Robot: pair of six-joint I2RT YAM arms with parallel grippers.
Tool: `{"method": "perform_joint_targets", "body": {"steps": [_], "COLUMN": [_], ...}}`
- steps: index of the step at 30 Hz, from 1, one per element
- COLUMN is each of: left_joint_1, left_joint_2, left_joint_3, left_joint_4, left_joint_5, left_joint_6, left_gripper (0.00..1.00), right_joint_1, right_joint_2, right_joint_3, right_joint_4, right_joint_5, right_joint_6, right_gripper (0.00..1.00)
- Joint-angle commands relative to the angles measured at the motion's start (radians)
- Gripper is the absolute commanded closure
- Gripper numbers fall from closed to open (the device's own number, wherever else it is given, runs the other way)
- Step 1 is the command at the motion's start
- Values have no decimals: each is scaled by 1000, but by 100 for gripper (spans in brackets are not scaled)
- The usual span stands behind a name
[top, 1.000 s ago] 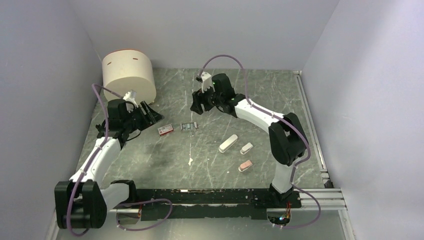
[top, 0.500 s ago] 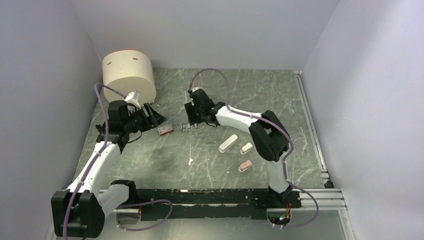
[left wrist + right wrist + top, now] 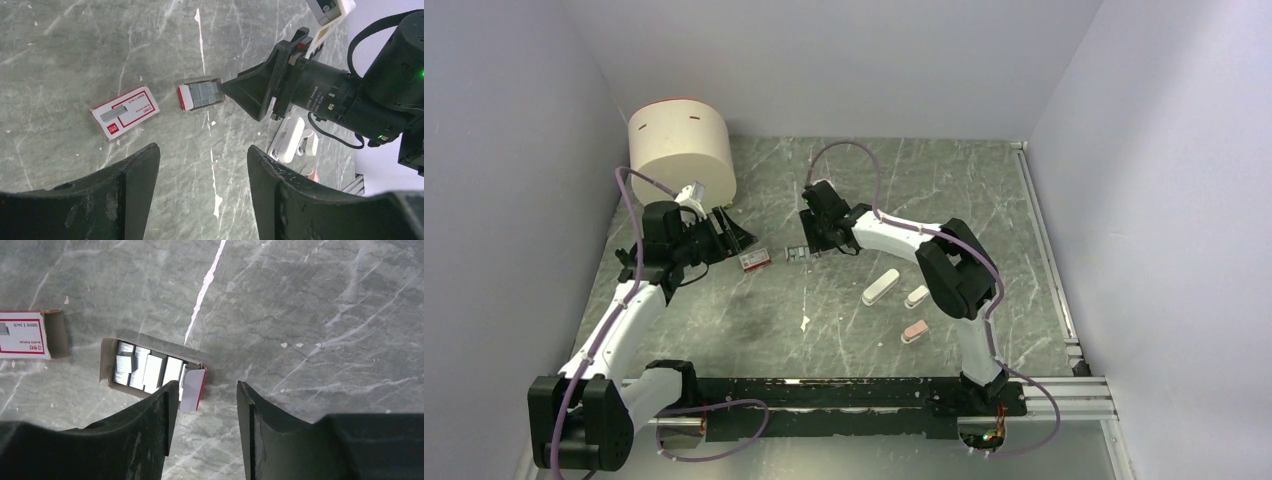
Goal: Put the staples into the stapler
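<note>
Right wrist: right end effector (image 3: 206,386) open, empty, at the red flap end of the tray (image 3: 107,362).
Staples (image 3: 145,371): grey, in that open tray on the bench (image 3: 325,300).
Left end effector (image 3: 202,150): open, empty, near the box (image 3: 125,112).
Stapler (image 3: 880,287): on the bench, apart from the tray.

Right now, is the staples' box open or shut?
Open: the tray lies out of its red-and-white sleeve, with grey staples showing inside.

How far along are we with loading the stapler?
Done: the sleeve lies apart from the open tray of staples. In hand: the right jaws stand open over the tray's end. Still to do: lifting staples out and loading the stapler, which lies untouched.
</note>
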Motion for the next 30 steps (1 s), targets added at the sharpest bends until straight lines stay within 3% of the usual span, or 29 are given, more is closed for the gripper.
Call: {"method": "perform_joint_targets", "body": {"steps": [1,7,11,14,26,30], "left_joint_1": [-5,-5,-5,-5,-5,-5], "left_joint_2": [10,20,19,19,19,19], "left_joint_3": [-13,-11,-6,-4,-13,-14], "left_joint_4": [11,10,-16,-29,-26,-26], "left_joint_5": [-14,-16,-51,-70,-69,-67], "left_joint_6": [-3,-1,2,3,-1,-1], "left_gripper": [30,30,31,32,32,32], "right_joint_1": [2,2,0,-1,-9,-17], "right_joint_2": [10,3,11,8,22,24], "right_joint_3": [12,7,27,29,21,15], "right_joint_4": [-18,-27,-78,-83,-24,-17], "right_joint_5": [13,43,114,112,-15,-31], "right_joint_6": [1,12,44,49,38,48], "right_gripper": [49,52,66,71,73,86]}}
